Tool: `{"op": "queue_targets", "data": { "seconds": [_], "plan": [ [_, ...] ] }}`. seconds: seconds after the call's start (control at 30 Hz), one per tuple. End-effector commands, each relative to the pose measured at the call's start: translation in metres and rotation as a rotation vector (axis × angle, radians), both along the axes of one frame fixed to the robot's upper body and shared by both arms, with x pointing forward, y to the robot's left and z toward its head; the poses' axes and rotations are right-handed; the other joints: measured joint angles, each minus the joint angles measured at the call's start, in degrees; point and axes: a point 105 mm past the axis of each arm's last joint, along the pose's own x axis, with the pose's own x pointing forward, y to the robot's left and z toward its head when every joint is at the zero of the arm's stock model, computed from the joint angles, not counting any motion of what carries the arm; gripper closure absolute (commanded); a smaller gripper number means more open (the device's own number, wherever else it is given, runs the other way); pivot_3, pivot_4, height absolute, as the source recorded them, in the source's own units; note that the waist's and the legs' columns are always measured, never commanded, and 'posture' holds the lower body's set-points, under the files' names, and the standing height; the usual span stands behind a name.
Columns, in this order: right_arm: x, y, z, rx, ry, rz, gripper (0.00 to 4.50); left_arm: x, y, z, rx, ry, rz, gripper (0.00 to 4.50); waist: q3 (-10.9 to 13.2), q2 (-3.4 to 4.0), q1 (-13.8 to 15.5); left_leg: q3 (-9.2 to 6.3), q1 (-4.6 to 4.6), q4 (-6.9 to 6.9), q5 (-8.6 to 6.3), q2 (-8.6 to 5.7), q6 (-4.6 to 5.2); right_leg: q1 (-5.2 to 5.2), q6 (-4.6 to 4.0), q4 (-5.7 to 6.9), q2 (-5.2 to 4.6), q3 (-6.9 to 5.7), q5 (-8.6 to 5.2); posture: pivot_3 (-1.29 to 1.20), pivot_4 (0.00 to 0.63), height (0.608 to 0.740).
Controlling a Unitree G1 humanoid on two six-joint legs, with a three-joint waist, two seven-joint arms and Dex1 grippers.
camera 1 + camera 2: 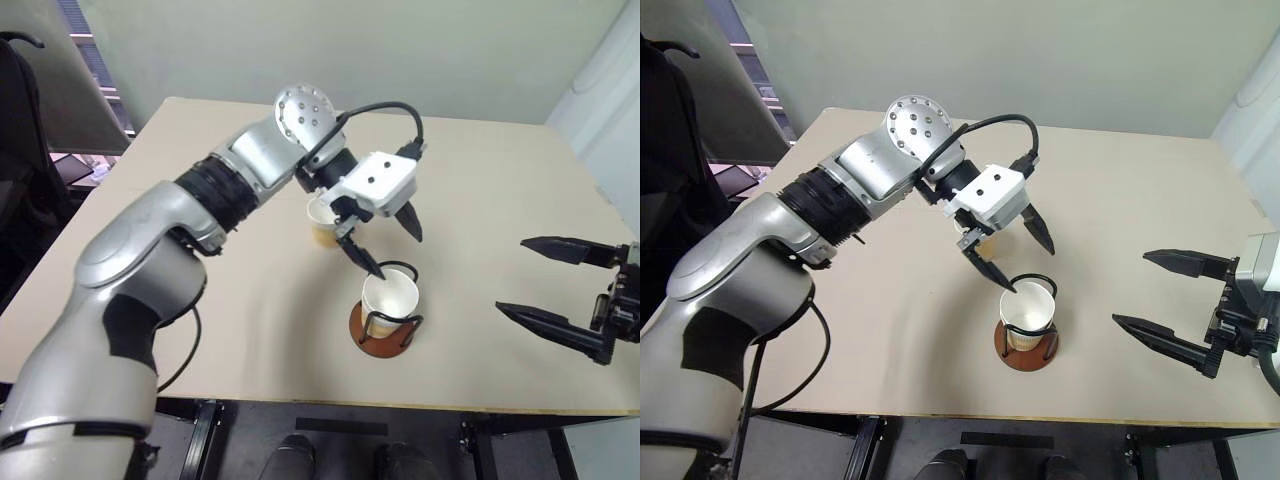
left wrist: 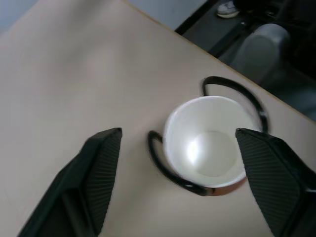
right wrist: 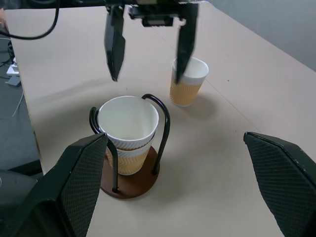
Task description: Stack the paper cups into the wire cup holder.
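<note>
The wire cup holder [image 1: 410, 322], black loops on a round brown base [image 1: 1025, 355], stands near the table's front edge. Nested paper cups [image 3: 127, 123] sit upright inside it, the top one's white mouth [image 2: 210, 143] facing up. My left gripper [image 1: 397, 255] hangs open just above that cup, pointing down, with nothing between its fingers. Another paper cup [image 3: 188, 83], tan-walled, stands upright on the table behind the holder, partly hidden by the left hand. My right gripper [image 1: 512, 276] is open and empty, level, a short way right of the holder.
The beige table [image 1: 200, 200] has its front edge [image 1: 300, 402] close below the holder. A dark chair [image 1: 20, 150] stands off the table's left side. A black cable [image 1: 385, 110] loops over the left wrist.
</note>
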Motion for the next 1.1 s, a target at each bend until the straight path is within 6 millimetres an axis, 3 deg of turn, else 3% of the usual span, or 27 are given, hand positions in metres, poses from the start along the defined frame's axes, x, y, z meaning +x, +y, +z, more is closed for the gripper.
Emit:
{"op": "queue_targets", "data": {
  "seconds": [0.03, 0.17, 0.27, 0.33, 0.47, 0.9, 1.0, 1.1],
  "plan": [
    [0.001, 0.001, 0.005, -0.009, -0.035, 0.003, 0.0, 0.019, 0.012, 0.03, -0.104, -0.038, 0.099, 0.76, 0.0, 0.0, 0.0, 0.03, 0.02, 0.0, 0.0, 0.0, 0.0, 0.01, 0.0, 0.02, 0.0, 0.01, 0.0, 0.0, 0.15, 0.74],
    [0.002, -0.001, 0.004, -0.015, -0.032, 0.001, 0.0, 0.068, 0.063, 0.027, -0.135, -0.101, 0.451, 0.76, 0.0, 0.07, -0.5, 0.2, 0.1, -0.04, 0.0, 0.06, 0.0, -0.03, 0.01, -0.02, 0.05, 0.13, 0.0, 0.0, 0.15, 0.74],
    [0.005, -0.002, 0.003, -0.017, -0.031, 0.007, 0.0, 0.087, 0.096, 0.011, -0.125, -0.096, 0.619, 0.76, 0.0, 0.07, -0.6, 0.27, 0.1, -0.05, 0.0, 0.08, 0.01, -0.09, 0.04, -0.12, 0.06, 0.18, -0.02, 0.0, 0.15, 0.74],
    [0.006, -0.002, 0.004, -0.021, -0.03, 0.013, 0.0, 0.091, 0.106, 0.003, -0.126, -0.065, 0.672, 0.76, 0.0, 0.07, -0.5, 0.25, 0.09, -0.02, -0.02, 0.06, 0.05, -0.1, 0.05, -0.14, 0.07, 0.18, -0.02, 0.0, 0.15, 0.74],
    [0.008, -0.003, 0.005, -0.028, -0.031, 0.02, 0.0, 0.085, 0.104, -0.002, -0.164, 0.052, 0.652, 0.76, 0.0, 0.05, 0.5, 0.1, -0.07, 0.04, 0.02, -0.07, 0.12, -0.11, 0.11, -0.14, 0.13, 0.1, -0.01, 0.0, 0.15, 0.74],
    [0.005, -0.003, 0.006, -0.043, -0.033, 0.011, 0.0, 0.099, 0.106, -0.057, -0.038, 0.007, 0.75, 0.76, 0.0, 0.05, 0.8, 0.24, -0.2, 0.48, 0.03, -0.14, 0.23, -0.17, 0.29, -0.17, 0.1, 0.13, 0.07, 0.0, 0.15, 0.74],
    [0.003, -0.004, 0.005, -0.046, -0.031, 0.003, 0.0, 0.104, 0.101, -0.06, -0.058, -0.023, 0.774, 1.36, 0.0, 0.05, 0.9, 0.24, -0.2, 0.55, 0.01, -0.17, 0.29, -0.15, 0.3, -0.16, 0.08, 0.1, 0.06, 0.0, 0.15, 0.74],
    [0.001, -0.005, 0.005, -0.048, -0.029, -0.003, 0.0, 0.106, 0.098, -0.056, -0.085, -0.03, 0.781, 2.42, 0.0, 0.05, 0.9, 0.35, -0.22, 0.68, -0.03, -0.17, 0.36, -0.16, 0.32, -0.15, 0.08, 0.09, 0.07, 0.0, 0.15, 0.74]
  ]
}}
